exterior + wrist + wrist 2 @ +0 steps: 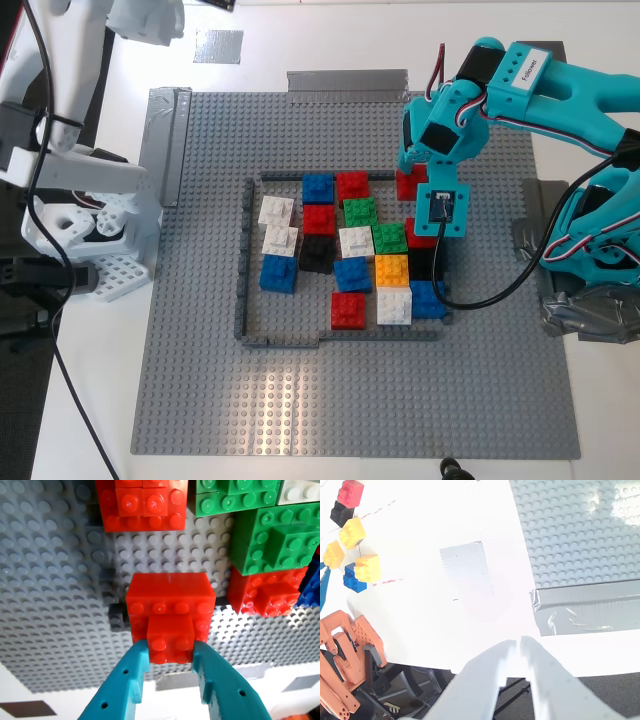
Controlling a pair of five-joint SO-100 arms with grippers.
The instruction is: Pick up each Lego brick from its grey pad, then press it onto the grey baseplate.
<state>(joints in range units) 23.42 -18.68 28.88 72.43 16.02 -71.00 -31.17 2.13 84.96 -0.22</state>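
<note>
Your teal arm is reaching in from the exterior view's right, bent sharply downward over the grey baseplate (200, 400), with my first tool (171, 652) pointing down at the far right corner of the low dark grey wall (245, 260). In the first wrist view its two teal fingers (132, 680) are clamping a small red brick (171, 635), which is sitting on top of a larger red block (170, 597) on the studs. You are seeing the other coloured bricks packed inside that walled area: white (277, 212), blue (278, 273), green (360, 211), orange (391, 269) and red (347, 310).

The white arm is moving at the exterior view's left edge, off the plate. My second tool (517, 647) is hanging over the white bench (420, 610) with its pale fingertips together and nothing between them. A grey pad (466, 567) is lying bare just ahead of it, beside a silver tape strip (590, 607) along the baseplate's edge.
</note>
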